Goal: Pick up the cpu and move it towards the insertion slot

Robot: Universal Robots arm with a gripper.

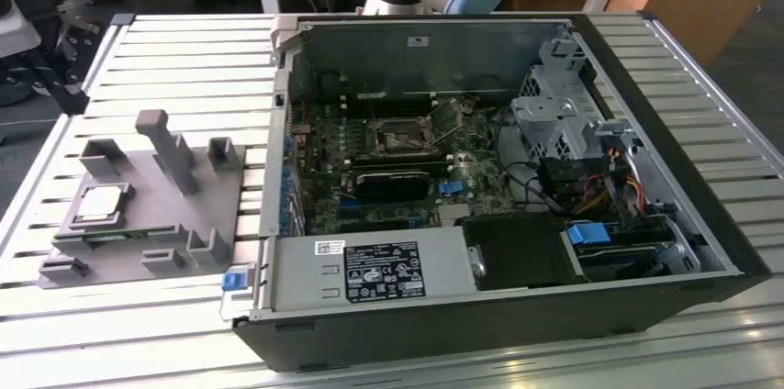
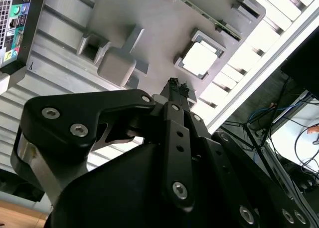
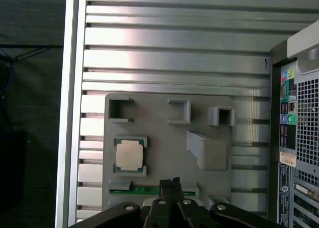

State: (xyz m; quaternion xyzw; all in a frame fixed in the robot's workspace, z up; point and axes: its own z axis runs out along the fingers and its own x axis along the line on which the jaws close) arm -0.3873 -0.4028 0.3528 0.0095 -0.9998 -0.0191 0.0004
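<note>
step in hand: approach for the pick, nothing lifted yet. cpu (image 3: 129,154) lies flat in its square recess on the grey fixture (image 3: 164,133), on the table (image 1: 184,50). it is well apart from the insertion slot (image 1: 401,138) inside the open computer case (image 1: 490,325). gripper (image 3: 169,184) hovers above the fixture's edge, near the cpu but not over it, tips pinched together, holding nothing. judgement: the pick calls for parting the tips, centring over the chip, then a level descent onto its rim.
</note>
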